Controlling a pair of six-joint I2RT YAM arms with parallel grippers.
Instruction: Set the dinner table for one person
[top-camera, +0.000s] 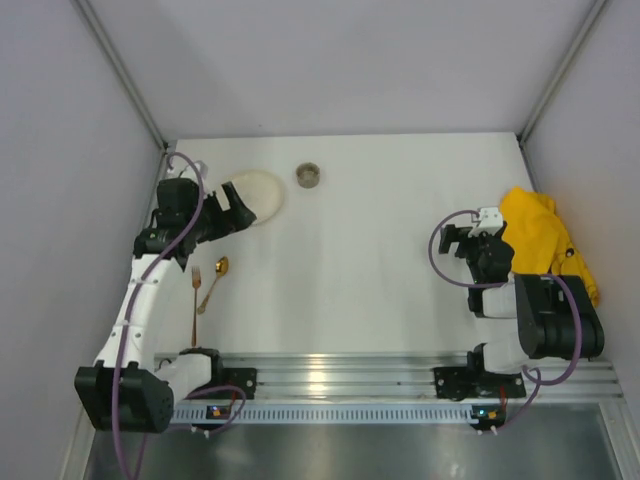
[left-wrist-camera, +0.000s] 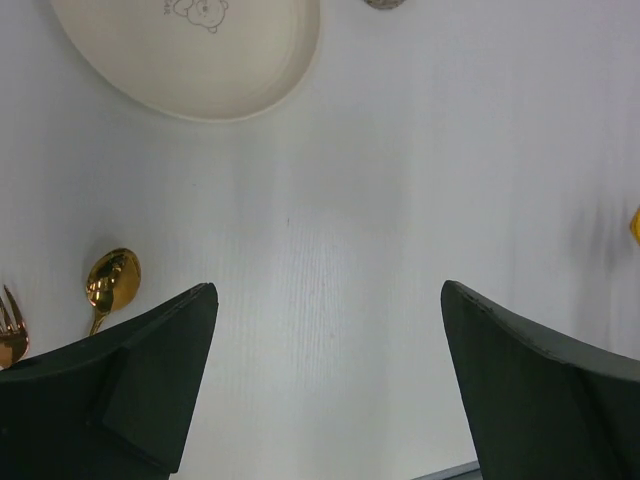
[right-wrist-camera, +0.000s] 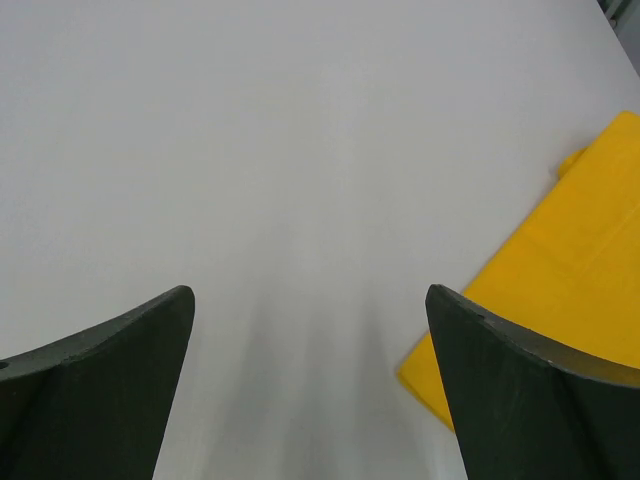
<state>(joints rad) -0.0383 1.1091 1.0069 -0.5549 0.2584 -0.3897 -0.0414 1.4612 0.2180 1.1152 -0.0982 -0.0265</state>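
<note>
The white dinner table (top-camera: 370, 260) carries a cream plate (top-camera: 262, 192) with a cartoon print at the back left, also in the left wrist view (left-wrist-camera: 190, 60). A gold spoon (top-camera: 214, 279) and a gold fork (top-camera: 195, 300) lie near the left edge; both show in the left wrist view, the spoon (left-wrist-camera: 110, 280) and the fork (left-wrist-camera: 12, 335). A small grey cup (top-camera: 308, 175) stands right of the plate. My left gripper (top-camera: 238, 207) (left-wrist-camera: 330, 300) is open and empty, just beside the plate's left edge. My right gripper (top-camera: 452, 252) (right-wrist-camera: 310, 300) is open and empty, left of the yellow cloth mat.
A crumpled yellow cloth mat (top-camera: 545, 240) lies at the right edge, its corner also in the right wrist view (right-wrist-camera: 560, 270). An aluminium rail (top-camera: 350, 372) runs along the near edge. Grey walls close in the back and both sides.
</note>
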